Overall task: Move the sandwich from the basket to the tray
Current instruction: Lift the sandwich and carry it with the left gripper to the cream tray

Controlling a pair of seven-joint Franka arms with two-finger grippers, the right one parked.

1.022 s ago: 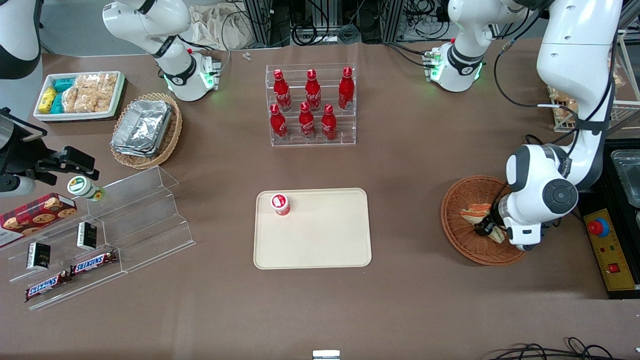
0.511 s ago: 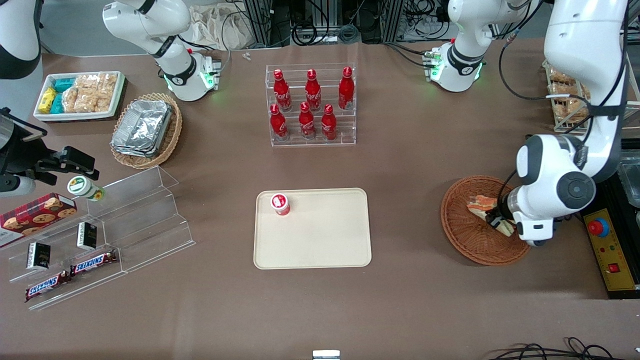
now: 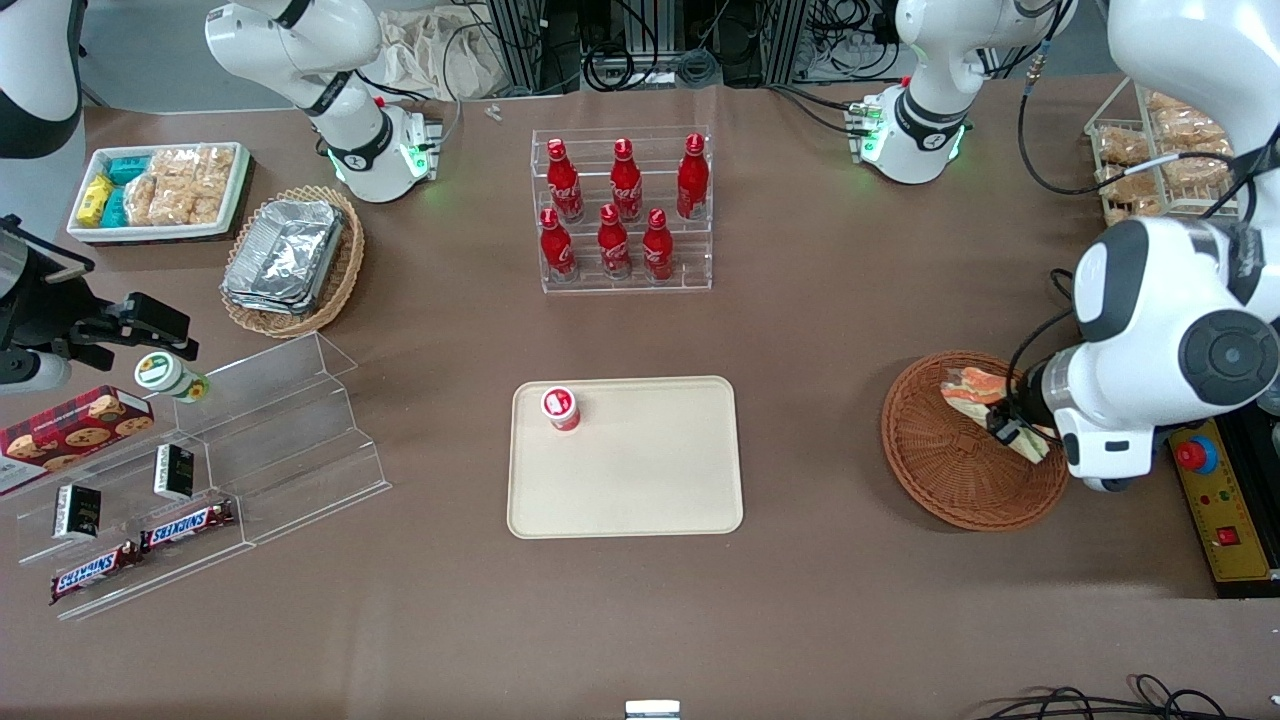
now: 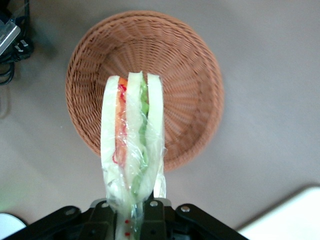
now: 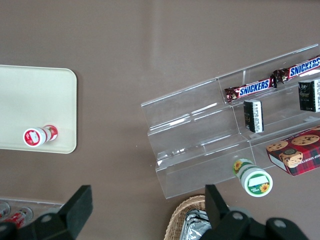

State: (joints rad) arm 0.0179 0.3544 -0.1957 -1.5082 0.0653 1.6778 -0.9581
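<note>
Sandwich lifted out of the basket

The gripper is closed tight on the sandwich and holds it up in the air over the round brown basket, near the working arm's end of the table. In the wrist view the sandwich stands on its thin edge, wrapped in clear plastic, with its long side pointing straight away from the fingers and its orange, red and green stripes showing. It looks light and soft, so a hard squeeze could squash the bread, and the wrap may be slippery. The narrow end between the flat bread sides looks like a good place to hold. The cream tray sits near the middle of the table, with a small red-topped pot in one corner.
</note>
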